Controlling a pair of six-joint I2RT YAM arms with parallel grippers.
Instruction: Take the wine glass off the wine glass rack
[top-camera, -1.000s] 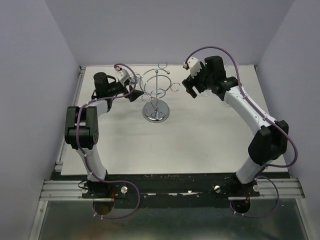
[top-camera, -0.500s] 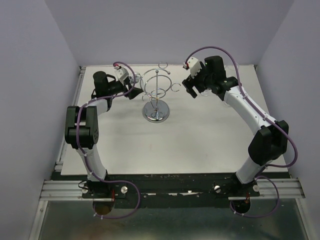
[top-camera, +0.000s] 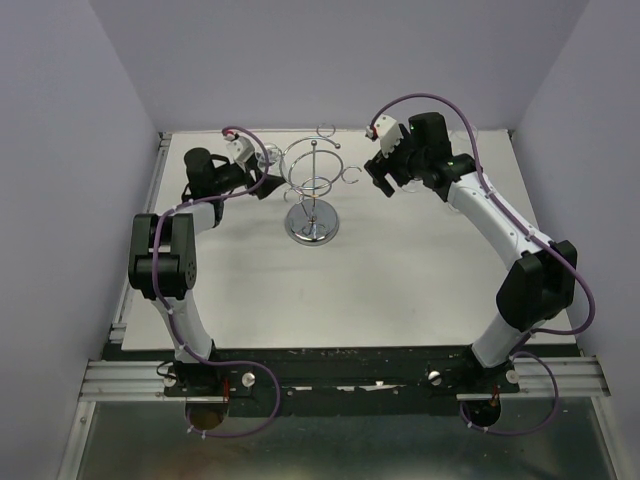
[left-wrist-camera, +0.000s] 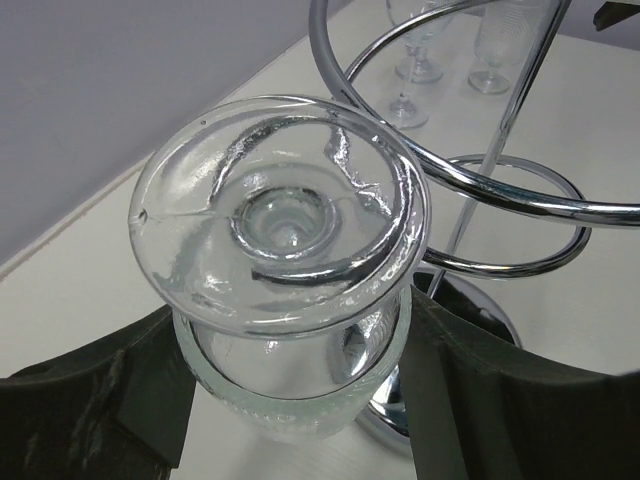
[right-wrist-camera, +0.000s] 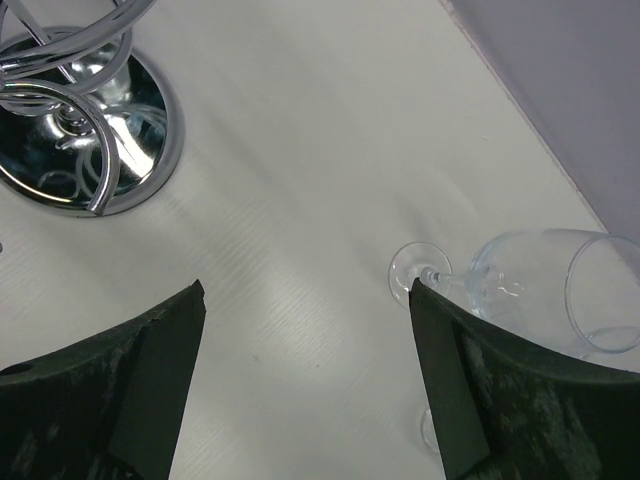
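Note:
The wine glass (left-wrist-camera: 285, 215) hangs upside down, foot up, its bowl between the fingers of my left gripper (left-wrist-camera: 295, 390), which is shut on it. The foot's right edge sits against a looped ring of the chrome wine glass rack (left-wrist-camera: 500, 190); I cannot tell whether they touch. In the top view the left gripper (top-camera: 266, 184) is just left of the rack (top-camera: 312, 190), at ring height. My right gripper (top-camera: 378, 178) is open and empty to the right of the rack, above the table (right-wrist-camera: 305, 330).
The rack's round mirror base (right-wrist-camera: 85, 140) stands on the white table. A second wine glass (right-wrist-camera: 540, 285) stands upright by the right finger. Two more glasses (left-wrist-camera: 415, 60) stand at the back. Purple walls enclose the table.
My left gripper with the glass has risen slightly. The right arm has barely moved.

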